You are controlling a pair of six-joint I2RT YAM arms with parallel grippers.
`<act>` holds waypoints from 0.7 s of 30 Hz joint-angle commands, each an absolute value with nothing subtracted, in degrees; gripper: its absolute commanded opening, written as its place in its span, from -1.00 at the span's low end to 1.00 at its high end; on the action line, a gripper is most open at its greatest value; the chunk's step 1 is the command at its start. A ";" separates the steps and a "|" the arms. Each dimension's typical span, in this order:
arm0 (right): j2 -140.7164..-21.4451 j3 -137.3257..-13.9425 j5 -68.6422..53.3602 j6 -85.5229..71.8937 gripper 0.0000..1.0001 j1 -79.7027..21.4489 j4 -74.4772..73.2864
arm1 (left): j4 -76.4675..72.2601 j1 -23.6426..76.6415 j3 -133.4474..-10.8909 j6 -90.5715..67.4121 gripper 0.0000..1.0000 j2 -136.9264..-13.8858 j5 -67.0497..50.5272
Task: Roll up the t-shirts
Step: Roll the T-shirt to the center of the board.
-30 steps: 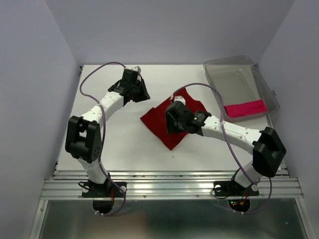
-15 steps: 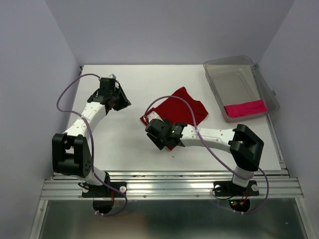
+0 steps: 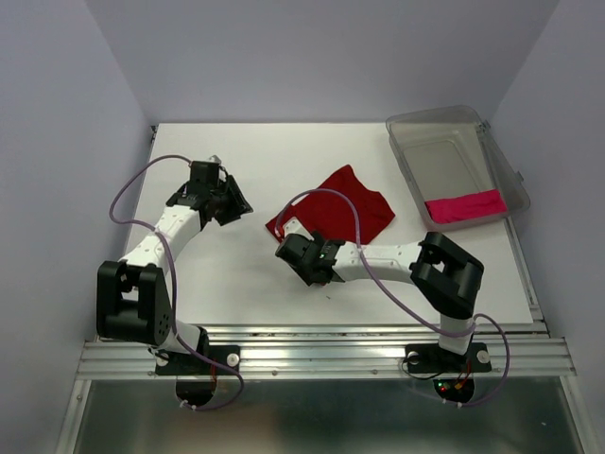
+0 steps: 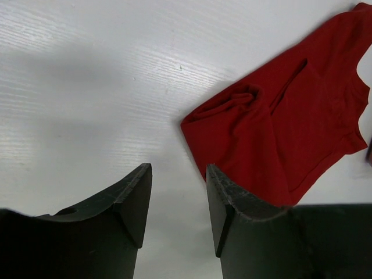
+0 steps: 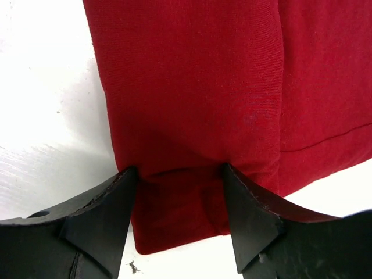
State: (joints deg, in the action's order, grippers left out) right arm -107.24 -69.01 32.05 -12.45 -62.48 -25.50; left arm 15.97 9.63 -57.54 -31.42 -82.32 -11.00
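The dark crimson t-shirt (image 3: 348, 201) lies folded in the middle of the white table (image 3: 236, 274). My right gripper (image 3: 301, 253) is low over its near left end. In the right wrist view the shirt (image 5: 197, 87) fills much of the frame, and the right gripper (image 5: 179, 174) is open, its fingertips (image 5: 125, 180) pressing down on the cloth either side of a folded strip. My left gripper (image 3: 234, 200) hovers to the left of the shirt. It is open (image 4: 179, 197) over bare table, with the shirt (image 4: 279, 128) ahead to the right. The pink t-shirt (image 3: 463, 206) lies rolled in the bin.
A clear plastic bin (image 3: 444, 151) stands at the back right corner, angled, with the pink roll at its near end. Purple cables loop over both arms. A small dark speck (image 5: 132, 268) sits on the table by the shirt's edge.
My right gripper went down onto the cloth. My left arm swung left, then came back a little towards the shirt, its jaws wider.
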 commanded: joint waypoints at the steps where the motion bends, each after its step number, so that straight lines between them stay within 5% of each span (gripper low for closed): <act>1: -108.80 -68.29 34.45 -15.02 0.32 -62.40 -22.06 | 14.33 9.76 -55.99 -32.25 0.09 -79.19 -11.78; 21: -104.15 -71.99 34.45 -15.20 0.43 -65.21 -26.19 | 14.33 9.76 -54.49 -31.64 0.11 -78.84 -12.22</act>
State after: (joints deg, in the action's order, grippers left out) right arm -104.27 -71.13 33.95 -15.00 -64.29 -26.63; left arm 15.25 9.63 -55.09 -32.01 -80.75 -11.64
